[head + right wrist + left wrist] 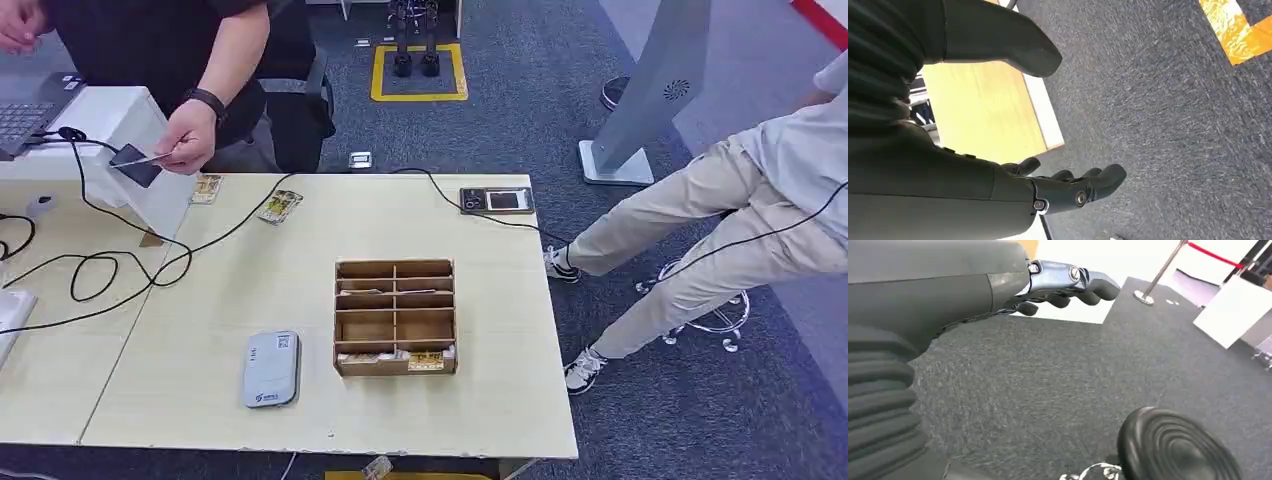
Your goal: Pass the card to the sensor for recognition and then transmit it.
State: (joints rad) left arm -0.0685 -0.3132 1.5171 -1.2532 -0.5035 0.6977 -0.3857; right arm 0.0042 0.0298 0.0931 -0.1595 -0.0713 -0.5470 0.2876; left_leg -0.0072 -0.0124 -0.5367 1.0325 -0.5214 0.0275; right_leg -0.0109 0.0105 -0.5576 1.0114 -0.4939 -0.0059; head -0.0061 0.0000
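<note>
Card (150, 158) is far from both hands, thin and pale, in a person's hand (188, 138). Left hand (1068, 285) and right hand (1068, 187): fingers apart, holding nothing.

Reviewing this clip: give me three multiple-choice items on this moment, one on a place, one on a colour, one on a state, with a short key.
1. Where is the grey sensor on the table?
A. left of the wooden organizer
B. inside it
C. at the far edge

2. What colour is the floor marking beyond the table?
A. red
B. yellow
C. white

3. What is the robot's left hand doing?
A. holding a card
B. pressing the sensor
C. holding nothing

Key: 1 A, it lies beside the organizer's left wall. 2 B, a yellow square outline on grey carpet. 3 C, its fingers are bare above the carpet.
</note>
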